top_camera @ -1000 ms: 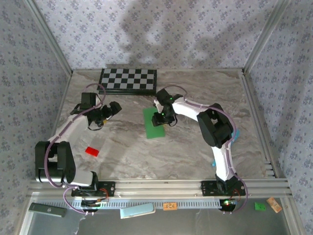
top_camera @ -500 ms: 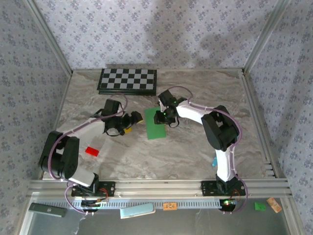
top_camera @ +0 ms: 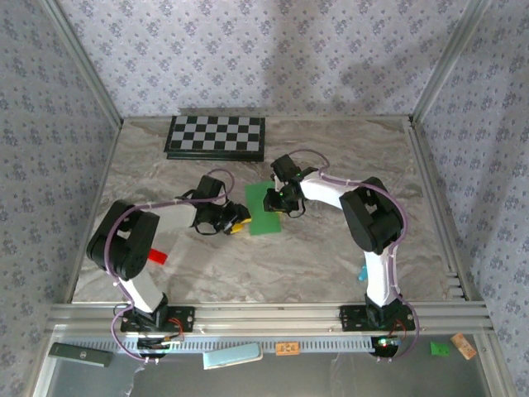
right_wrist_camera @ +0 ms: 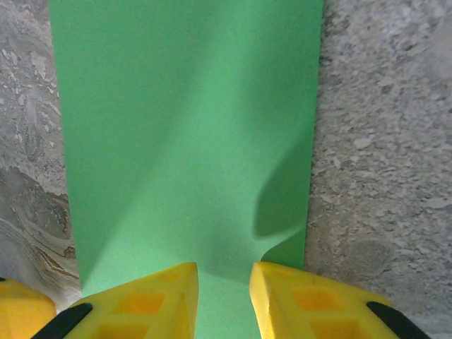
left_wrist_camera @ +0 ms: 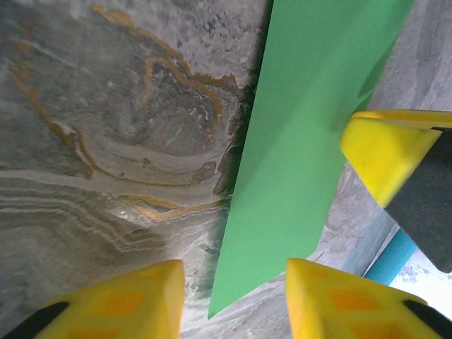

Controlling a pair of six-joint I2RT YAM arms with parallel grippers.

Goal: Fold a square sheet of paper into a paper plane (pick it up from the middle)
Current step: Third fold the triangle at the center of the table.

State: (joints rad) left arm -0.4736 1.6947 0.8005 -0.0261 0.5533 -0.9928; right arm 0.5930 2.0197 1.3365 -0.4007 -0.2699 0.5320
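Overhead view of a marbled grey worktop (top_camera: 331, 157) enclosed by patterned walls. A bright green rectangular sheet of paper (top_camera: 263, 217) lies near the middle of the frame. It is just below and to the right of a black-and-white checkerboard (top_camera: 216, 136), which sits at the upper left of centre. Two robot arms reach in from the bottom edge and meet at the sheet. The left gripper (top_camera: 237, 222) is at the sheet's left edge, and the right gripper (top_camera: 285, 201) is over its upper right part.

In the left wrist view, the left gripper's yellow fingers stand well apart at the bottom of the frame and hold nothing. The sheet's near corner lies between them. A dark shadow along the paper's long edge suggests that edge is lifted off the worktop.

In the right wrist view, the right gripper's fingers are a narrow gap apart at bottom centre, with green paper showing in the gap. A soft bulge and shadow beside the right-hand finger show the paper buckling there. The gripper has not closed flat on the sheet.

The sheet looks very light, thin and floppy. On this smooth surface it will likely slide rather than lift, and it will crease wherever it is squeezed. The best hold is probably the ridge raised in the middle, with the other gripper taking the lifted edge lightly.
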